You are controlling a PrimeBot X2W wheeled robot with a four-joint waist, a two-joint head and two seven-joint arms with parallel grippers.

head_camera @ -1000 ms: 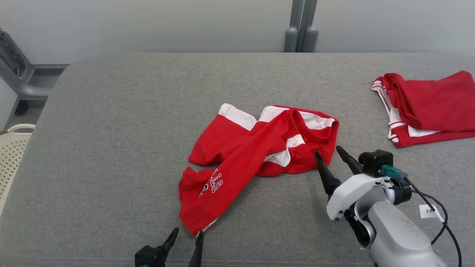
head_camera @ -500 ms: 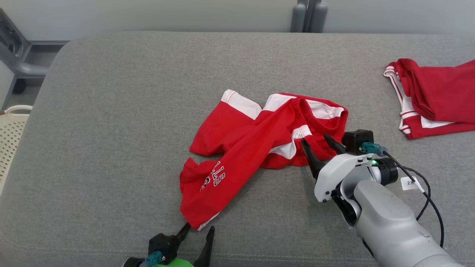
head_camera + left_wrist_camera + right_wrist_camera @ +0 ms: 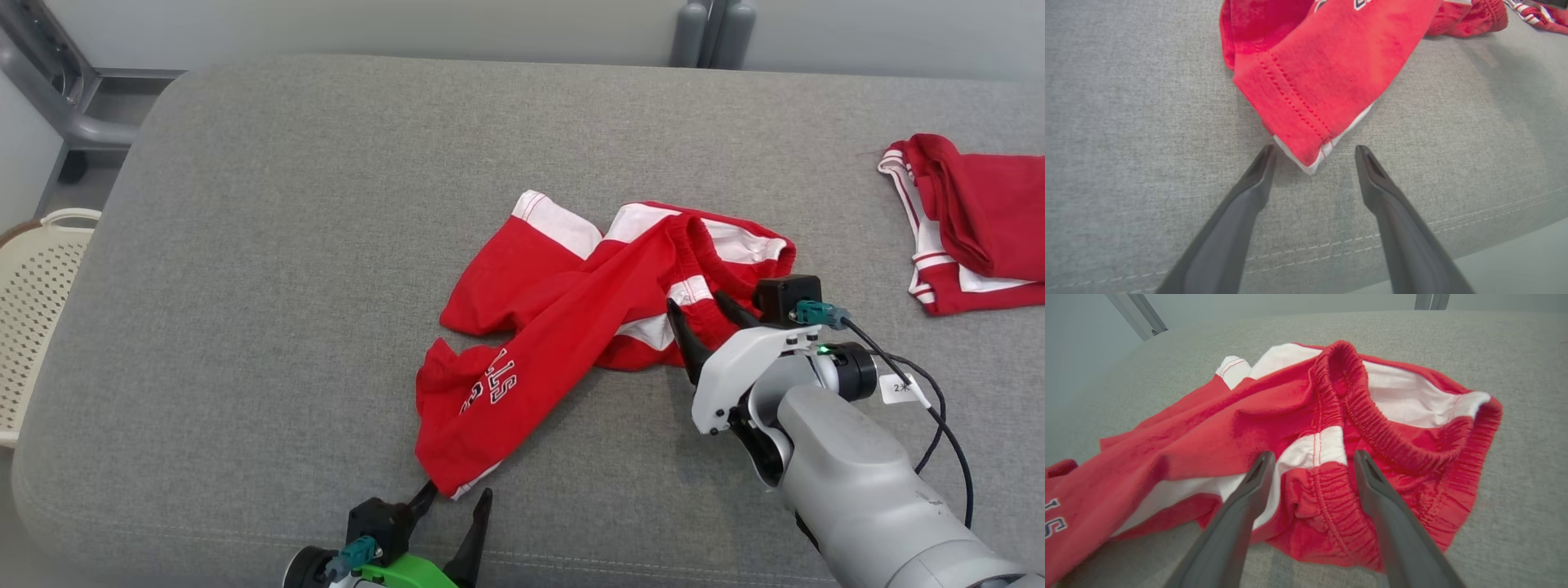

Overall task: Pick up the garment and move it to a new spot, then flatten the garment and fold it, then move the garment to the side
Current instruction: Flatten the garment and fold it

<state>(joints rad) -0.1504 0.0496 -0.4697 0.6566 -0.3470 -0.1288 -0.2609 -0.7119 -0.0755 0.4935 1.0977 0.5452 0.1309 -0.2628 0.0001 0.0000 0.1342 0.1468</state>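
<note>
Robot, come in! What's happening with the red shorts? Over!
Left gripper open at hem corner of crumpled red-and-white fabric shorts. Right gripper open, straddling elastic waistband. Folded red garment lies apart, far right.

Garment (image 3: pixel 555 327) red w/ white panels + white lettering. Surface (image 3: pixel 286 245) grey woven fabric. 2nd garment (image 3: pixel 988 220) red, white stripe trim. Basket (image 3: pixel 37 302) cream, perforated.

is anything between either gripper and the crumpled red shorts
Nothing visible. The open left gripper has the hem corner of the crumpled red-and-white cloth shorts right between its fingertips on the grey fabric-covered surface. The open right gripper straddles the elastic waistband. The folded red garment lies apart at the far right.
</note>
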